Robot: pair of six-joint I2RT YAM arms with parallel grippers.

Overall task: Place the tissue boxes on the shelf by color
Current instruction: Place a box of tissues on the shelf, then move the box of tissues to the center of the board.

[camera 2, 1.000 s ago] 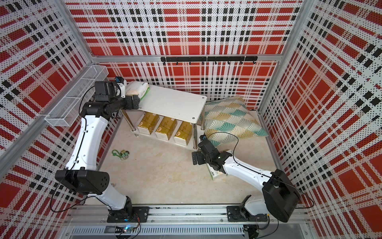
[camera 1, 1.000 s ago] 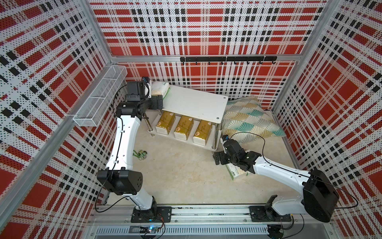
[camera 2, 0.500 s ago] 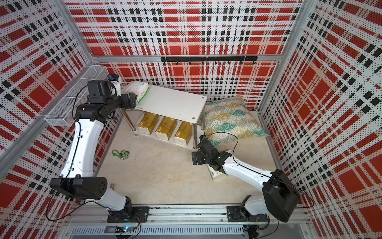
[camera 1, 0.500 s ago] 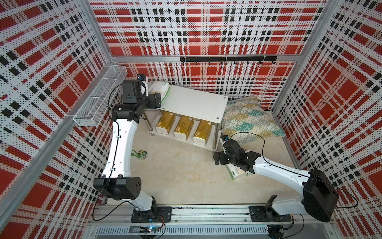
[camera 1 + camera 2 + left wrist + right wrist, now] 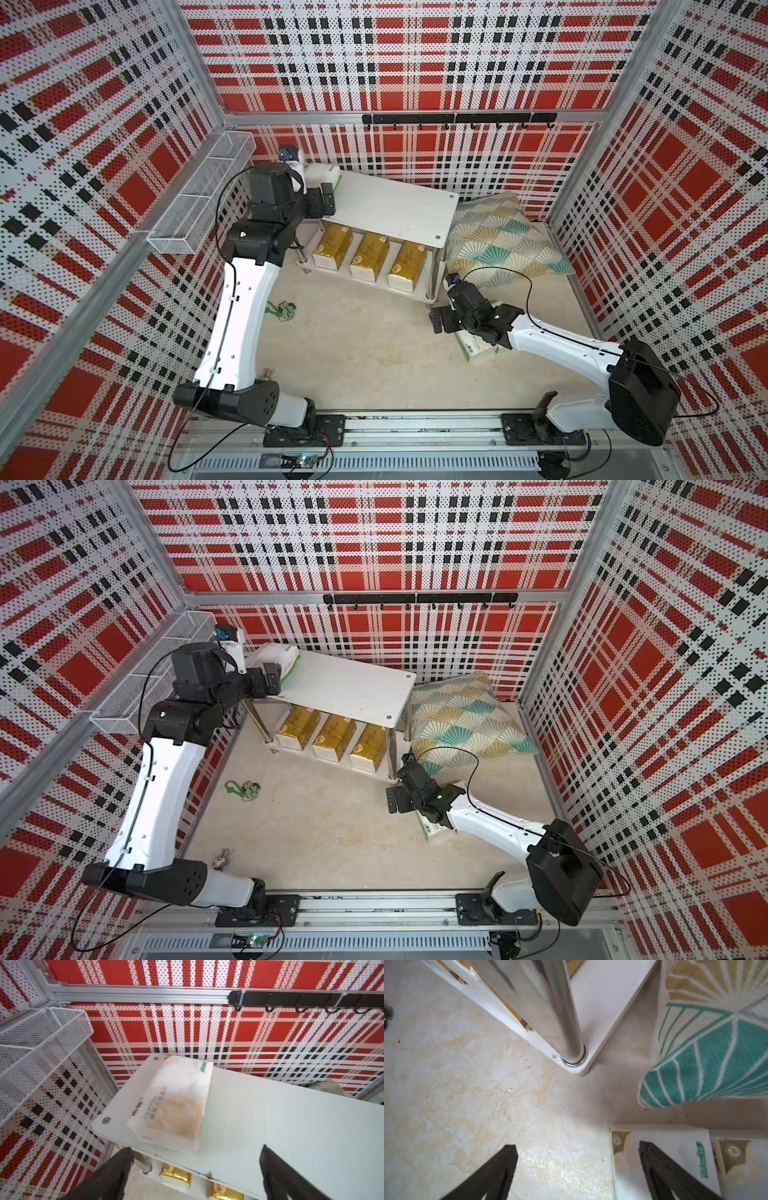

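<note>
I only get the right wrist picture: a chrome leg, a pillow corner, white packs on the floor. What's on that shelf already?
Observer: Three gold packs sit side by side on the lower board of the shelf.
Visitor: And the top board?
Observer: One white pack lies there, at the end nearest the wire basket.
Visitor: Is the other arm holding it?
Observer: No. The left pincer is open, and the pack lies free in front of it.

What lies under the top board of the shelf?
Three gold tissue packs lie side by side on the lower board. The top board covers their far ends, so anything behind them cannot be seen.
</note>
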